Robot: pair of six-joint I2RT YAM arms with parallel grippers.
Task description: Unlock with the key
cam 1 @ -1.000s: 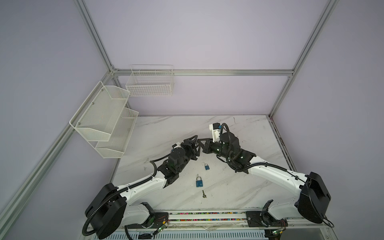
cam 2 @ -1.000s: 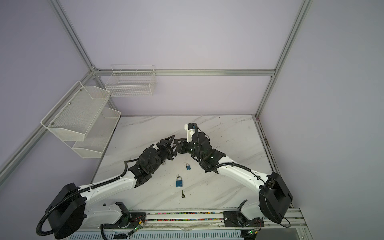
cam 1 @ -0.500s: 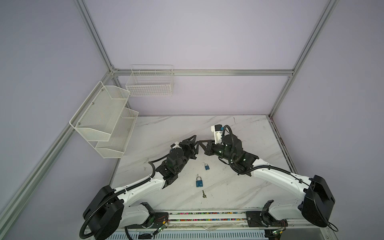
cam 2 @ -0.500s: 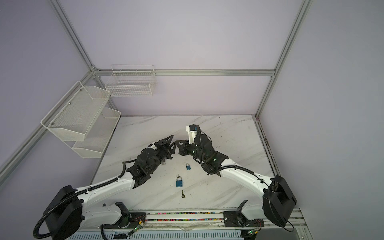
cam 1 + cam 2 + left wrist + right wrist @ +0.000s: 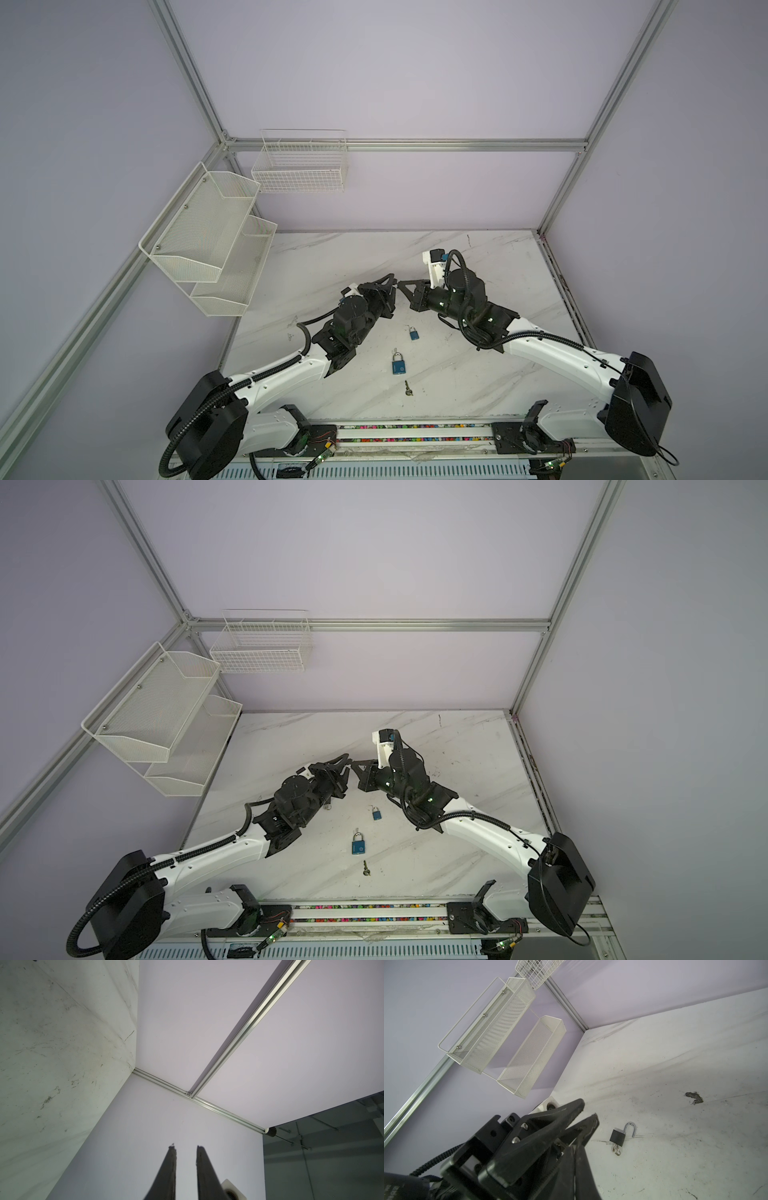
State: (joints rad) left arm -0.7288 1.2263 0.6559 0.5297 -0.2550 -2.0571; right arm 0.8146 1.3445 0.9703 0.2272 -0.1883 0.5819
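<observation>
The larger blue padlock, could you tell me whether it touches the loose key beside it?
Apart. In both top views bare marble shows between the larger blue padlock and the loose key.

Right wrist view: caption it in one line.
Open black padlock, key at its base, lies on the table to the right of the pincers.
</observation>
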